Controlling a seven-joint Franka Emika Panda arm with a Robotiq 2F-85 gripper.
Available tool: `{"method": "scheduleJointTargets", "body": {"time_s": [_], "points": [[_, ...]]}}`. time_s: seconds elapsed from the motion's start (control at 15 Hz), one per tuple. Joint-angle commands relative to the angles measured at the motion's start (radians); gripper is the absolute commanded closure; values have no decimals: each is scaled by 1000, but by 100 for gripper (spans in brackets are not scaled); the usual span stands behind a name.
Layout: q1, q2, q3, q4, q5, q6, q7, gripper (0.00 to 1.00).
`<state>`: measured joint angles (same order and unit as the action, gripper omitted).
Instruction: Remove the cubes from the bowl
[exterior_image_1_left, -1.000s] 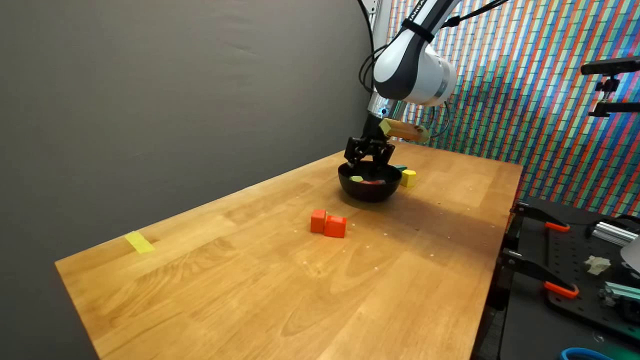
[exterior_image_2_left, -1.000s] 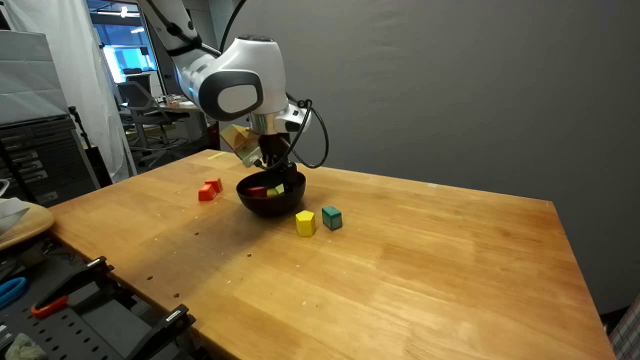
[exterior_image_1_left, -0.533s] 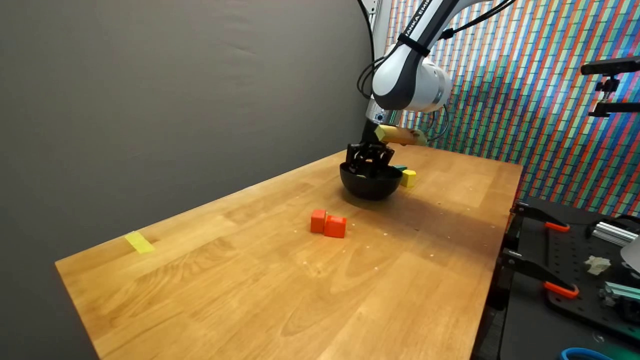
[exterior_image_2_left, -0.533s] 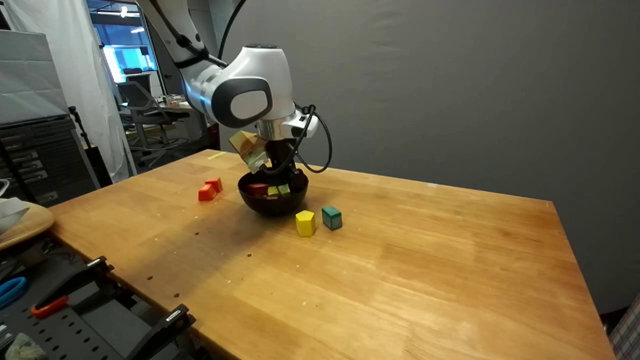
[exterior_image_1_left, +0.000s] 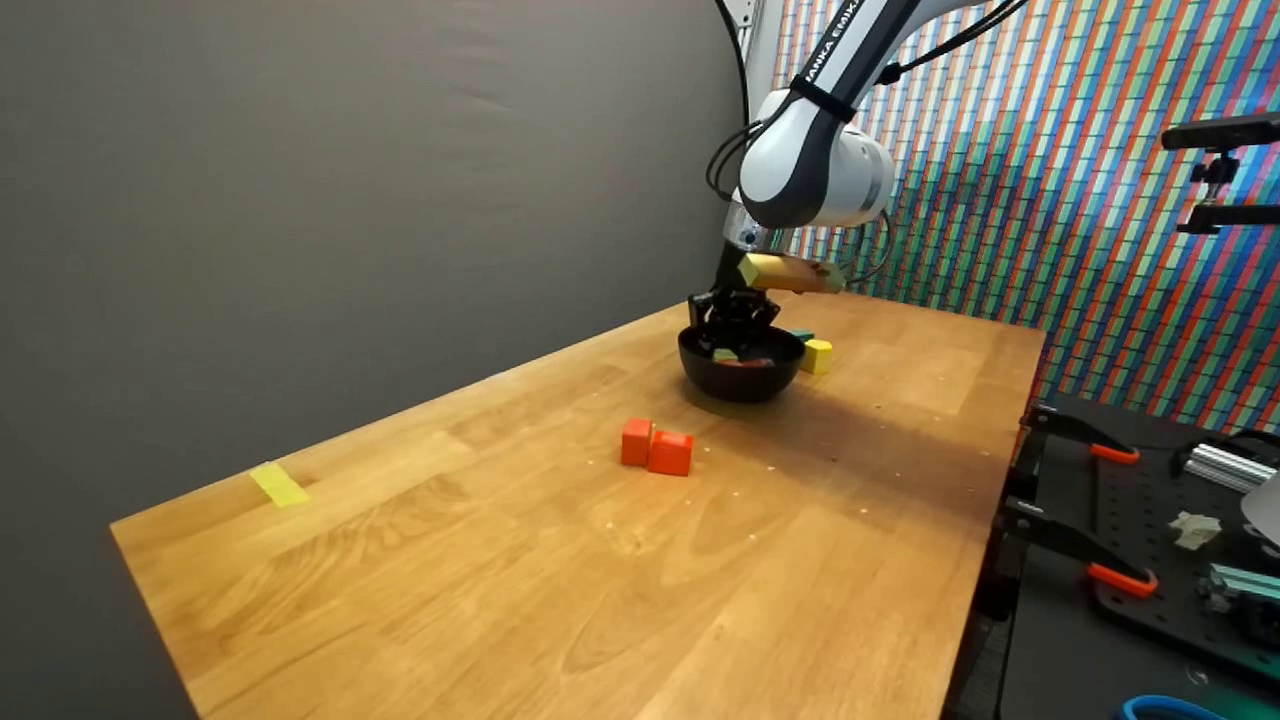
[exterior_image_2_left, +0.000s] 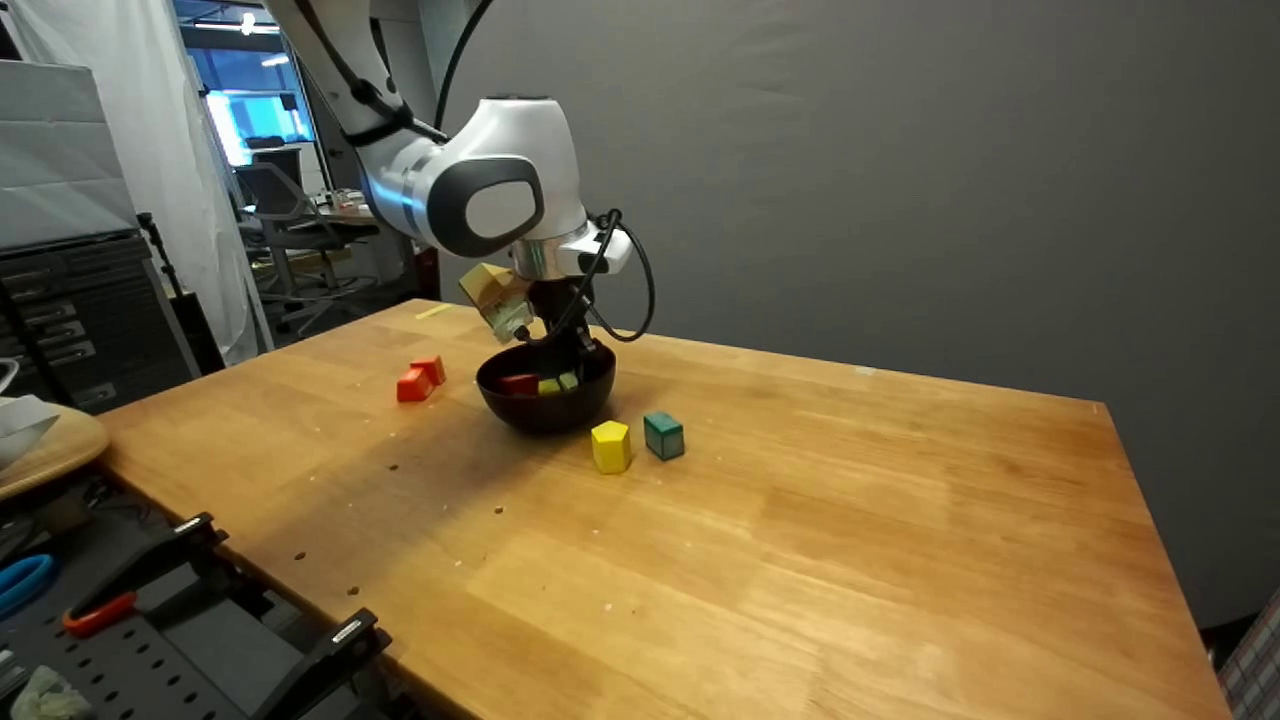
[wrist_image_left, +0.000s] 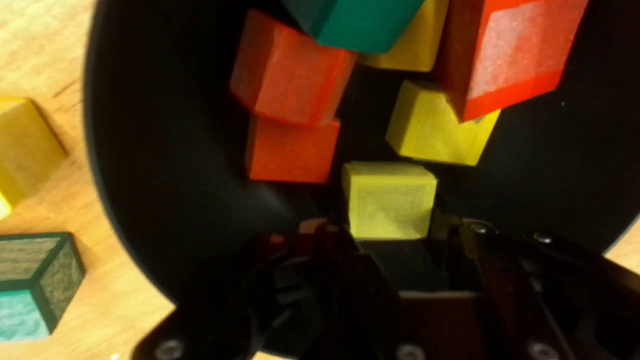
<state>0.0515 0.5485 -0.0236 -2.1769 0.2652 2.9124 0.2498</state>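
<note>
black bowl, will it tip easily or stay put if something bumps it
The black bowl could rock or tip if bumped high on its side, since it narrows downward. Its even round shape suggests it is stiff. The cubes inside, with gaps between some, may shift as it moves.

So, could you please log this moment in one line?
end effector: in black bowl; yellow cube: between jaws, grip unclear; red cubes: also inside

The black gripper (exterior_image_1_left: 732, 335) has round silver screws (wrist_image_left: 170, 348); above it are a silver metal collar (exterior_image_2_left: 535, 258) and a glossy white arm (exterior_image_2_left: 512, 135) with dark-grey panels (exterior_image_2_left: 446, 208), dark "EMIKA" lettering (exterior_image_1_left: 833, 42) and a black strap (exterior_image_1_left: 822, 98). Black cables (exterior_image_2_left: 651, 287) loop beside the gripper.
</note>
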Motion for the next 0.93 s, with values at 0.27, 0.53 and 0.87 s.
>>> {"method": "scheduleJointTargets", "body": {"time_s": [0.27,0.53,0.87], "points": [[137,-245,-130,-78,-177,-195,115,83],[76,-438,1,-102,-98,-469,27,83],[87,-483,61,-79,-60,-678,105,83]]}}
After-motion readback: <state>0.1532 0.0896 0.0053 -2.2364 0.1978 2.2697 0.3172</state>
